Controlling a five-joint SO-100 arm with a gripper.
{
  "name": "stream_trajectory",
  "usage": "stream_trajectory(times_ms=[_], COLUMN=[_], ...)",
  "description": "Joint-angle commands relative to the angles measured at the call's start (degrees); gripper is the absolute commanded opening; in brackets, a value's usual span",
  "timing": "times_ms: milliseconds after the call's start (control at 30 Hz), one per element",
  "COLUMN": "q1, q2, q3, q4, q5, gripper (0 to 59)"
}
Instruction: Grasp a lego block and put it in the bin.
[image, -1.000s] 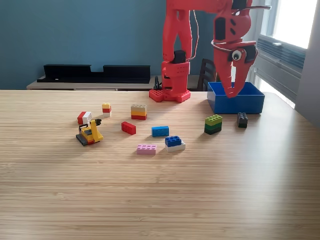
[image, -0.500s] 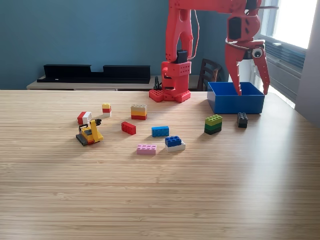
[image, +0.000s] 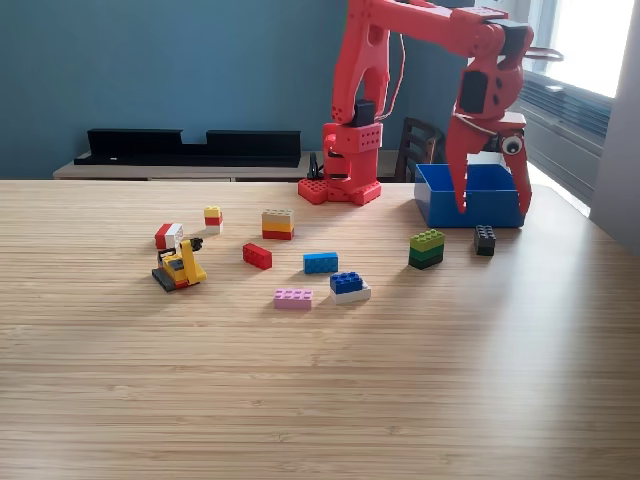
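Note:
The red gripper (image: 491, 204) hangs open with its two fingers spread wide and nothing between them. It is at the exterior view's right, in front of the blue bin (image: 440, 212) and just above a small black lego block (image: 485, 239), apart from it. A green-and-black stack (image: 427, 248) lies left of that block. More blocks lie mid-table: a blue one (image: 320, 262), a blue-on-white one (image: 349, 285), a pink plate (image: 293, 298) and a red one (image: 257, 256). I cannot see inside the bin.
At the left sit a tan-yellow-red stack (image: 278, 223), a small yellow-red-white stack (image: 212, 218), a red-white block (image: 168, 235) and a yellow lego vehicle (image: 180, 266). The arm's base (image: 340, 186) stands at the table's back edge beside the bin. A black shelf (image: 190, 145) runs behind the table.
The gripper went from shut over the bin to wide open. It then came down and forward, ending above the black block.

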Motion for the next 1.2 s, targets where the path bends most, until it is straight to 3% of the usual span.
stream_trajectory(times_ms=[33,367,400,500,667,933,1200], q1=[-0.53,-1.32,-1.41,-1.76,-2.64,-2.9,-3.78], q2=[-3.87,-10.72,-10.99,-11.34,-11.34,-11.34,-10.55], q3=[-6.77,-8.7,-8.7,-8.7,-8.35,-8.96,-20.92], q4=[0.35,0.18,0.18,0.18,0.18,0.18,7.38], q5=[-0.09,0.18,0.18,1.32,2.64,5.89,13.89], gripper=[31.7,29.5,26.9,11.5,0.1,0.1,0.0])
